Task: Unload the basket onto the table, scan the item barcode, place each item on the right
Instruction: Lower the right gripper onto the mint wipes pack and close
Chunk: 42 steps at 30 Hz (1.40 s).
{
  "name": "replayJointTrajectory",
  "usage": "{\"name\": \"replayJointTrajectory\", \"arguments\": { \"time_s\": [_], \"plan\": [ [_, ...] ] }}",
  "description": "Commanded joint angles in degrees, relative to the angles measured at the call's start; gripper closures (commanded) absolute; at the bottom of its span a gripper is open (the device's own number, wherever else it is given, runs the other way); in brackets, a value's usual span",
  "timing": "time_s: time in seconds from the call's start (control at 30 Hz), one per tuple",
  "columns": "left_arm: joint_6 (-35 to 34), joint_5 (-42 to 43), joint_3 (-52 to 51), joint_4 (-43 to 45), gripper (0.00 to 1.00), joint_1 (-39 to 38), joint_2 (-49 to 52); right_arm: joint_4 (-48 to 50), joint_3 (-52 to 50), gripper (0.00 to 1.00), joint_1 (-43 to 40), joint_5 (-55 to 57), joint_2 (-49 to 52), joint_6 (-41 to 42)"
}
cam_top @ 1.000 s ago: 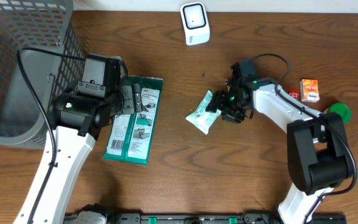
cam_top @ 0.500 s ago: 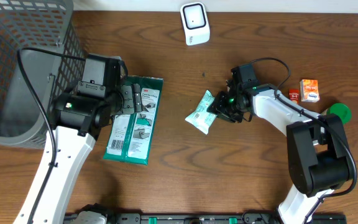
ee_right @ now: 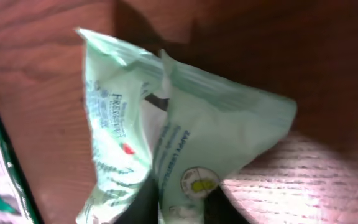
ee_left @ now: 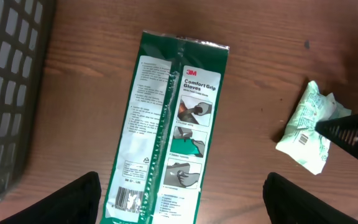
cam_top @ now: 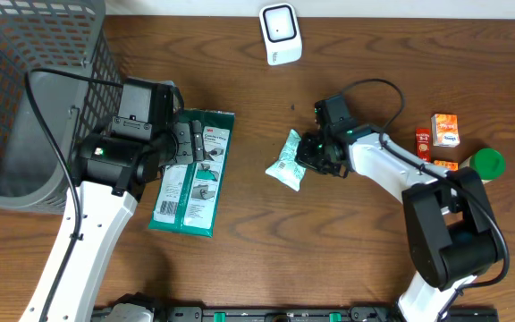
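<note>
A pale green wipes packet [cam_top: 285, 164] lies on the wooden table right of centre, its barcode label showing in the left wrist view [ee_left: 307, 129]. My right gripper [cam_top: 310, 157] is at its right end, shut on the crumpled wrapper [ee_right: 191, 130], with both dark fingers [ee_right: 151, 202] pinching the film. A white scanner [cam_top: 280, 33] stands at the back edge. My left gripper [cam_top: 184, 143] hangs open over a green 3M gloves pack [ee_left: 173, 124], its fingers [ee_left: 73, 199] on either side and apart from it.
A grey mesh basket [cam_top: 25, 89] fills the far left. The gloves pack [cam_top: 195, 179] lies beside the left arm. An orange box [cam_top: 445, 128], a small red box [cam_top: 423, 137] and a green round lid [cam_top: 487, 162] sit at the right edge.
My right gripper has moved left along the table and closed on the wipes packet, which shifted slightly left. The left arm has not moved.
</note>
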Motion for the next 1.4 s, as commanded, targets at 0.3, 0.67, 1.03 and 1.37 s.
{"name": "replayJointTrajectory", "arguments": {
  "time_s": [0.3, 0.67, 1.03, 1.37],
  "plan": [
    [0.8, -0.7, 0.7, 0.0, 0.16, 0.3, 0.2, -4.3, -0.9, 0.89, -3.7, 0.5, -10.3, -12.9],
    [0.8, -0.7, 0.7, 0.0, 0.16, 0.3, 0.2, -6.8, -1.2, 0.49, -3.1, 1.6, -8.2, -11.6],
    [0.8, -0.7, 0.7, 0.0, 0.16, 0.3, 0.2, -5.9, -1.4, 0.50, -2.8, 1.8, -2.6, -4.6],
    [0.8, -0.7, 0.7, 0.0, 0.16, 0.3, 0.2, -0.2, -1.4, 0.99, -1.7, -0.2, 3.3, -2.9]
  ]
}}
